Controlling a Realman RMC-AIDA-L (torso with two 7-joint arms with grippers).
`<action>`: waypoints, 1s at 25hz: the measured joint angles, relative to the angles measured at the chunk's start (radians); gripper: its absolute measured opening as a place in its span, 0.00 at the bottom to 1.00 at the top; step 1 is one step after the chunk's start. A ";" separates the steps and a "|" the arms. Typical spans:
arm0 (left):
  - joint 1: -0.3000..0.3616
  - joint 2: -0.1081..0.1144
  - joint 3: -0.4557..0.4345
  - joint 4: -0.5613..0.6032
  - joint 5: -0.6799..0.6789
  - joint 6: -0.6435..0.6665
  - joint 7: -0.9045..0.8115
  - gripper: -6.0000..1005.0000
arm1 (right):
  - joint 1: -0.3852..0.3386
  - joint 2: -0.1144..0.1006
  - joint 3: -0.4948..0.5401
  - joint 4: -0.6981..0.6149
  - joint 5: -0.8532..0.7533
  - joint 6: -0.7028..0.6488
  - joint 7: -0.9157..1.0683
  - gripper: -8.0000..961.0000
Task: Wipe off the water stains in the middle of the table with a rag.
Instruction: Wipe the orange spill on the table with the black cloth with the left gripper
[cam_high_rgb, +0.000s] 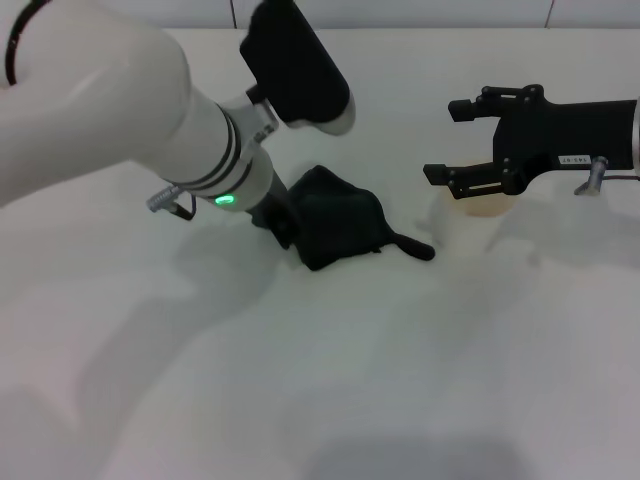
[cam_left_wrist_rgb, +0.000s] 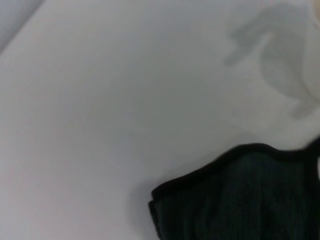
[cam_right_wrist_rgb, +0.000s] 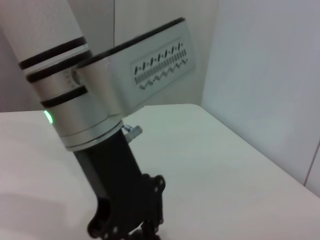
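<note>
The left end effector (cam_high_rgb: 285, 222) is pressed down into the rag (cam_high_rgb: 338, 228) near the middle of the bench (cam_high_rgb: 330, 380); whether its fingers are clamped on the cloth cannot be told, since the rag hides them. The rag's thin tail points toward the translucent cup (cam_high_rgb: 470, 222). The right end effector (cam_high_rgb: 445, 140) hovers above that cup with its fingers spread and holding nothing. No orange-brown water stains show anywhere, so wiping looks underway or nearly finished, the puddle perhaps under the rag
</note>
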 joint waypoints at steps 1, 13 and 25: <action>0.000 0.000 0.004 0.000 -0.002 0.002 0.002 0.12 | 0.000 0.000 0.000 0.000 0.000 0.000 0.000 0.88; -0.004 0.000 -0.029 -0.005 0.085 0.006 -0.103 0.14 | 0.000 -0.001 0.000 -0.004 0.000 0.003 0.002 0.88; -0.033 0.003 -0.121 0.026 0.101 0.170 -0.190 0.17 | 0.000 -0.001 0.020 -0.006 0.000 0.003 0.005 0.88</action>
